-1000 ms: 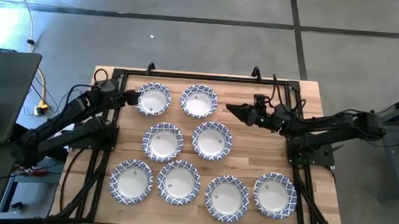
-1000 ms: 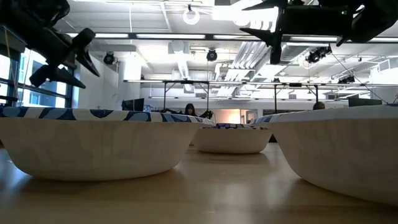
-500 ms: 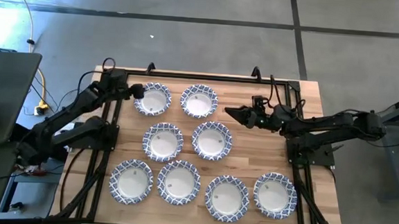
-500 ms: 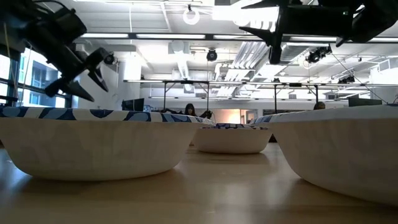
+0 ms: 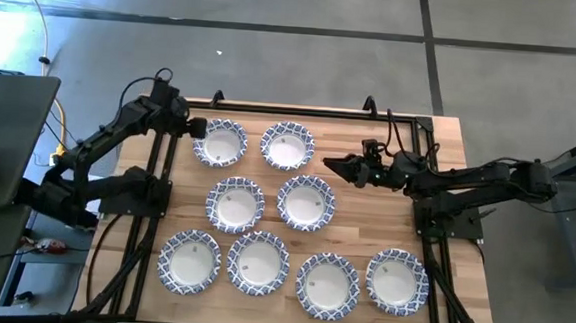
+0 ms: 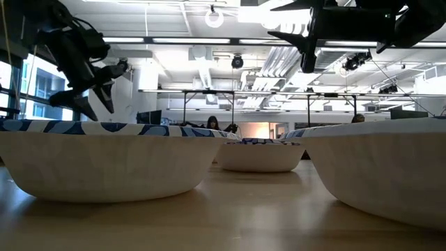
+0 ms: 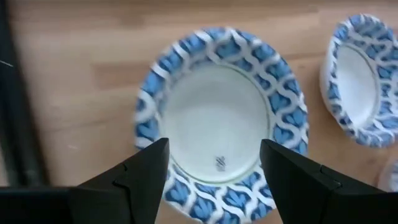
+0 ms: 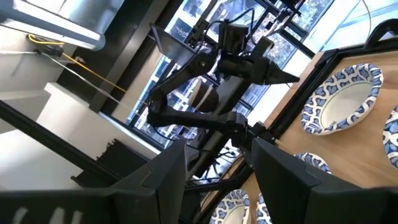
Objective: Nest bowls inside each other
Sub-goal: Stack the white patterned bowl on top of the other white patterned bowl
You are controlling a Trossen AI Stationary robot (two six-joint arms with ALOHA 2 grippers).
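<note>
Several white bowls with blue-patterned rims sit upright on the wooden table (image 5: 364,226) on their bases. They form three rows: far (image 5: 219,142) (image 5: 288,145), middle (image 5: 235,203) (image 5: 307,202) and a near row such as (image 5: 258,262). My left gripper (image 5: 198,128) (image 6: 97,80) hangs open above the left rim of the far-left bowl (image 7: 221,121), slanting down, touching nothing. My right gripper (image 5: 330,164) (image 6: 301,38) hovers open and about level, high over the table, right of the far-right bowl.
A black frame (image 5: 291,109) runs along the table's far edge and sides. Bare wood lies at the far right corner (image 5: 430,140) and right of the middle row. The low view shows three bowls close up (image 6: 111,157) (image 6: 261,153) (image 6: 390,167).
My left arm has swung toward the table's far edge. Its gripper has turned and tipped further down, ending over the far-left bowl's left rim. It stays open. No bowl has moved.
</note>
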